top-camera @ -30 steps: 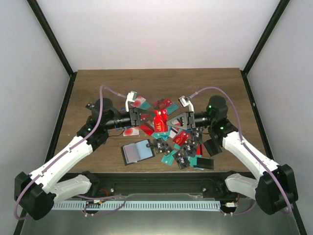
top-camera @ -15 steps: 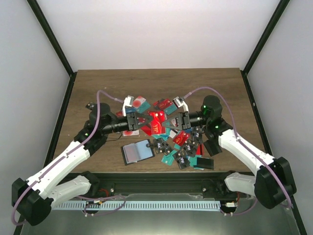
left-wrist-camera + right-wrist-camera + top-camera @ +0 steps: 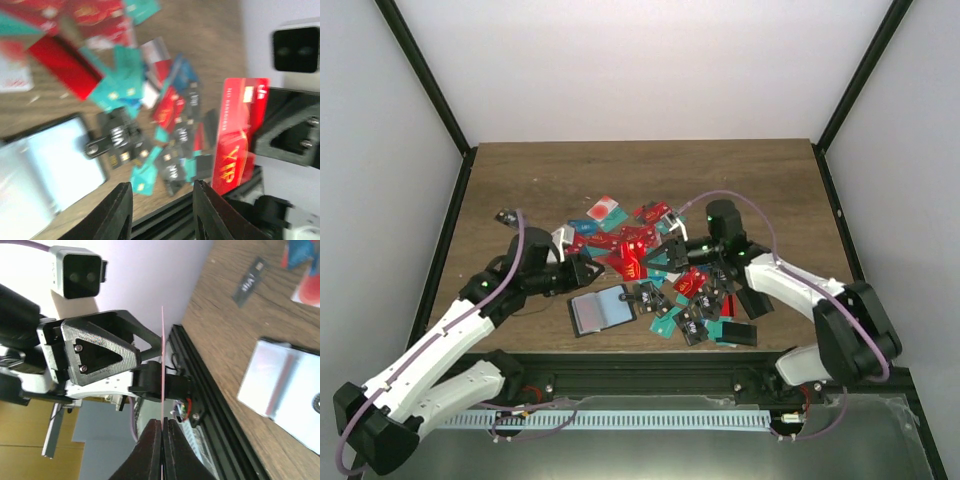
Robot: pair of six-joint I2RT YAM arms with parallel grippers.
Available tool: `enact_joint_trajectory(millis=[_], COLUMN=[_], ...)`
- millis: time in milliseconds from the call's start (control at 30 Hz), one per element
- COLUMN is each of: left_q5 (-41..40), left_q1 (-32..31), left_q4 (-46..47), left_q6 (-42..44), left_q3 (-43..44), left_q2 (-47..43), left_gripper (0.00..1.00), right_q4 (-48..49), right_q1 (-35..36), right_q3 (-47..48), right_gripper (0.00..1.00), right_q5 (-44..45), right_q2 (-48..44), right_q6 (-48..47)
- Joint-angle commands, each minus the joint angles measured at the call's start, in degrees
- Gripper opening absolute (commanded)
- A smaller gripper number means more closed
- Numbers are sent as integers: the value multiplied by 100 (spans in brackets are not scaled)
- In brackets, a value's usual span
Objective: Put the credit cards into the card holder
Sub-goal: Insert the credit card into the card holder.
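A handover has just taken place. A second ago both grippers met at the red card (image 3: 633,262) above the pile; now the left gripper (image 3: 161,194) has let go and drawn back toward its own side, its fingers apart with nothing between them. The right gripper (image 3: 162,424) is clenched on the red card, which shows edge-on as a thin line pinched between its fingertips in the right wrist view and face-on, upright and off the table (image 3: 520,180), in the left wrist view. One card is therefore singled out and re-gripped by its end, probably so that the free edge can be slid into a pocket, and the left gripper is free, perhaps to steady the holder (image 3: 602,310). The holder lies open and flat near the front edge of the table, between the two arms and just beside the near-left edge of the pile, with its grey-clear pockets facing up. A reddish tint shows on its left half in the top view, but whether that is a card already inside cannot be told, and no card is seen sticking out of it. The rest of the cards (image 3: 680,290) lie in a loose overlapping heap of red, teal and dark pieces at mid-table, so by the look of it nearly the whole job is still to do.
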Motion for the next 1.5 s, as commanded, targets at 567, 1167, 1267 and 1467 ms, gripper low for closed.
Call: enact_joint_trajectory(millis=[567, 1167, 1267, 1467], left_q5=[-795, -1077, -1128, -1129], left_q1=[25, 27, 30, 27], left_q4=[-611, -477, -512, -542], left_q6=[208, 204, 181, 150], left_q3=[-1167, -1601, -1603, -1607], left_q2=[1226, 1974, 1919, 1838], left_gripper=[15, 13, 13, 12], right_q4=[-1180, -1506, -1560, -1585], right_q1=[1176, 1413, 1480, 1561], right_q3=[899, 1265, 1353, 1398], right_gripper=[1, 1, 1, 1], right_q5=[1421, 1667, 1639, 1727], right_q2=[2157, 2961, 3061, 3048], right_q6=[-1179, -1387, -1437, -1469])
